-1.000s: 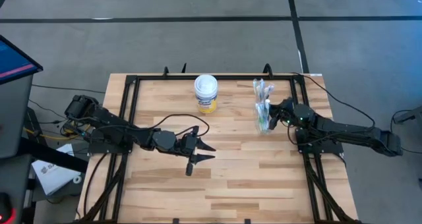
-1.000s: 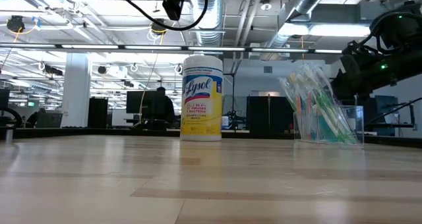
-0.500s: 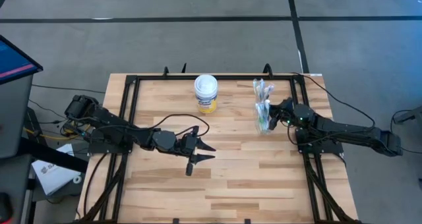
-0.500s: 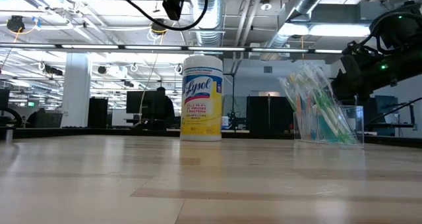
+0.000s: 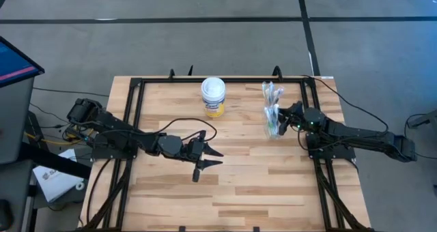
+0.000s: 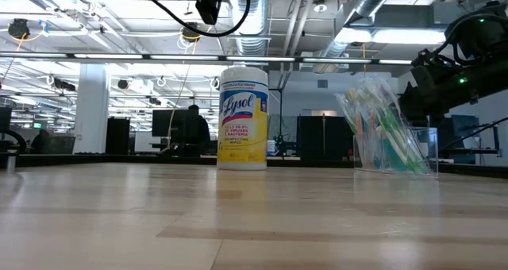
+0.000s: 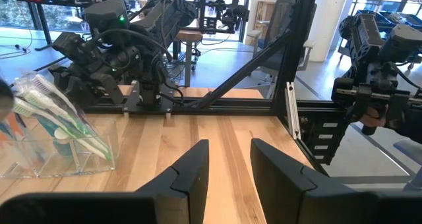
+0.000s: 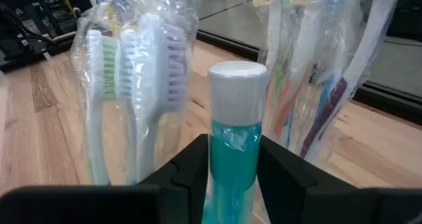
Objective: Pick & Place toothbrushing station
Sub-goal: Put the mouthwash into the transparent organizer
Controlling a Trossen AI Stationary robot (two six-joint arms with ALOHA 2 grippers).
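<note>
Tube [image 8: 235, 165] base hidden between right gripper [image 8: 227, 163] fingers [image 8: 285, 171].

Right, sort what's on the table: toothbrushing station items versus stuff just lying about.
Job items:
- clear plastic holder
- wrapped toothbrushes
- teal tube with white cap, between the right gripper fingers

Lying about:
- Lysol wipes canister

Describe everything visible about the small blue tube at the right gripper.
The small blue tube has a translucent teal-blue body under a white rounded cap, looks plastic, and stands upright cap-up. It sits among wrapped toothbrushes in the clear holder at the table's far right. The right gripper brackets it, one finger at each side; whether they press it cannot be told.
</note>
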